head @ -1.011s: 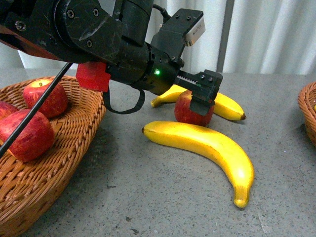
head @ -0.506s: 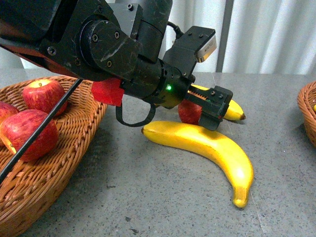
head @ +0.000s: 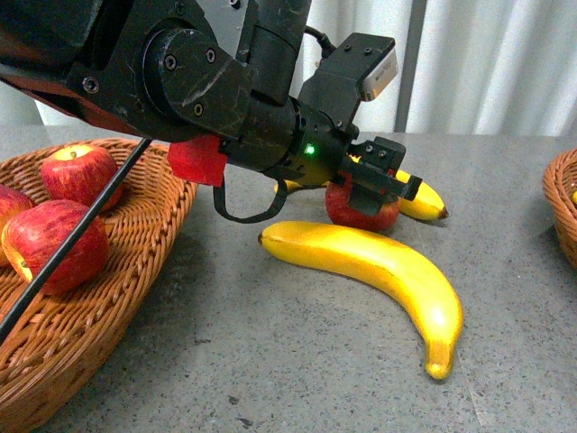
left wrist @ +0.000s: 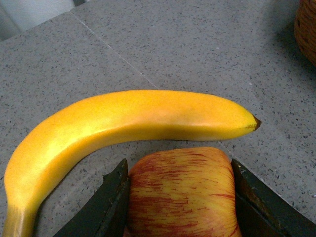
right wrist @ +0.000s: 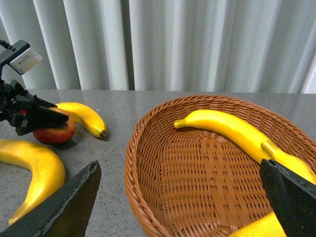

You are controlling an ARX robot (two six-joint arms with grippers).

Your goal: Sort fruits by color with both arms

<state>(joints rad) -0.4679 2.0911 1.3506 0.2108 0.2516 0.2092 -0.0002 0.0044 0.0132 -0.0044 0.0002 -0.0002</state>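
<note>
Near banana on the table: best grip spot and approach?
Grip the near banana at its thick middle, from above, fingers across its width. It lies flat on the table, with the apple clear behind it.

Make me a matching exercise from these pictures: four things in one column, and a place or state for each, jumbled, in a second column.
Things
1. table apple
2. left basket
3. right basket
4. right gripper

Places and states
A. holds bananas
B. open, holding nothing
C. between the fingers of the left gripper
D. holds apples

Pairs: 1-C, 2-D, 3-A, 4-B
</note>
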